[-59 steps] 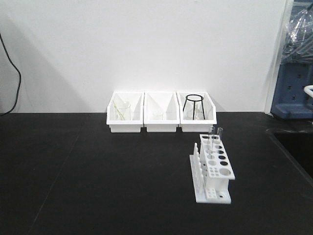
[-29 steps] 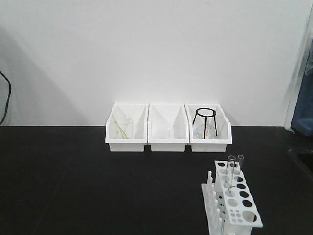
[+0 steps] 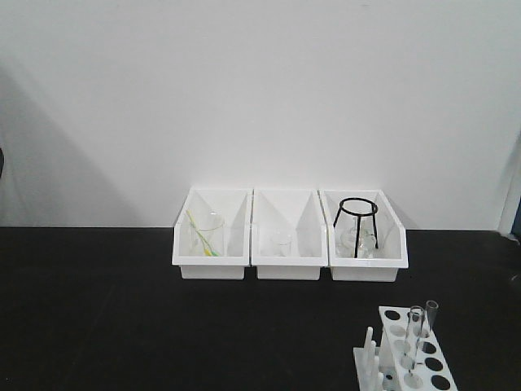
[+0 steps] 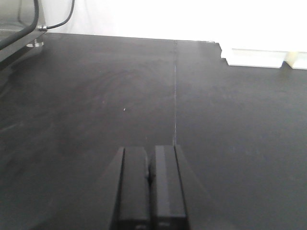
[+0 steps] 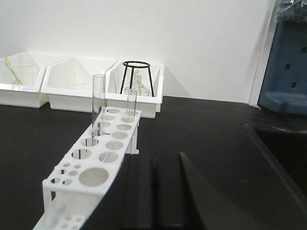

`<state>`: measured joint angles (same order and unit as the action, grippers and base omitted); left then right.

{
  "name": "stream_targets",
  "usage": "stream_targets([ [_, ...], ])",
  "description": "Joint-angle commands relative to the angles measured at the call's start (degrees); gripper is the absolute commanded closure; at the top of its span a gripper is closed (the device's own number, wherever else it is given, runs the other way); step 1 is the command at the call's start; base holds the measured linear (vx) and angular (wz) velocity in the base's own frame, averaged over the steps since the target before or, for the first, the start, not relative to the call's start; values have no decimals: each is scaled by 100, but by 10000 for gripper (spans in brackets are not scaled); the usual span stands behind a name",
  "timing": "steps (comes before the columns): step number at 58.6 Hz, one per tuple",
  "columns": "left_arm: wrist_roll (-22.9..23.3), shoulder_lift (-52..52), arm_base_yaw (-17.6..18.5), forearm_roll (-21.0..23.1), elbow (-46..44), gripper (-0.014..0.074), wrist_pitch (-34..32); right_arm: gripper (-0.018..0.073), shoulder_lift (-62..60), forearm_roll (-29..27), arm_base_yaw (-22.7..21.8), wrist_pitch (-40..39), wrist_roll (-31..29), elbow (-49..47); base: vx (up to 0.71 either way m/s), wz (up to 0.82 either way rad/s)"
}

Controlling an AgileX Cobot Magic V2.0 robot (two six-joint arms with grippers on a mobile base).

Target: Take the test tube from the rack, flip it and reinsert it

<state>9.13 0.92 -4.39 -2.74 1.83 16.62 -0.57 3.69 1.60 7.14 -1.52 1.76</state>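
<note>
The left end effector (image 4: 150, 191) hangs low over the black surface (image 4: 96, 96) with its two dark fingers pressed together and nothing between them; only a corner of a white bin shows far ahead on its right. In the front view three white open-front bins stand side by side against the wall. The left bin (image 3: 184, 244) holds a clear beaker (image 3: 208, 234) with a yellow-green stick in it. The middle bin (image 3: 262, 244) holds a small glass. The right bin (image 3: 392, 244) holds a black tripod (image 3: 359, 224) over some glassware. Nearer the camera and to the right of the bins, the rack (image 3: 399, 358) stands on the surface, its pegs on its left side. Two clear tubes stand upright in neighbouring holes toward its far end, the near tube (image 5: 98, 103) and the far tube (image 5: 131, 103). From the right wrist, the right end effector (image 5: 154, 191) also has its fingers closed together, empty. The rack stretches away ahead and to its left, the rack's near end just beside the fingers. Both tubes are well forward of the fingertips and apart from them.
</note>
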Motion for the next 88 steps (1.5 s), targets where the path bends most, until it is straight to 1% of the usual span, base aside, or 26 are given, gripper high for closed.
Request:
stream_targets([
  [1,-1,61,41,25,-1,603,-501,568,-60,19,-36,-466,-19,5,15,-1],
  [34,-1,61,41,25,-1,603,-501,568,-60,19,-36,-466,-19,5,8,-1],
  [40,-1,61,41,25,-1,603,-501,568,-60,6,-36,-571,-18,5,1,0],
  [44,-1,61,41,25,-1,603,-501,568,-60,5,-36,-678,-18,5,0,0],
  [53,-1,61,41,25,-1,603,-501,568,-60,-160,-36,-1374,66,5,0,0],
  [62,-1,61,41,25,-1,603,-501,568,-60,-174,-36,-1975,152,-68,0,0],
  [66,-1,61,41,25,-1,603,-501,568,-7,-169,-36,-1669,152,-380,0,0],
  [69,-1,61,41,25,-1,603,-501,568,115,-159,-36,-1113,152,-701,0,0],
  [75,-1,61,41,25,-1,603,-501,568,488,-141,-36,-308,152,-1421,0,0],
  [78,-1,61,41,25,-1,603,-501,568,723,-94,-36,-160,152,-1695,0,0],
  [88,-1,61,41,25,-1,603,-501,564,1460,-113,-36,-202,152,-2166,0,0],
])
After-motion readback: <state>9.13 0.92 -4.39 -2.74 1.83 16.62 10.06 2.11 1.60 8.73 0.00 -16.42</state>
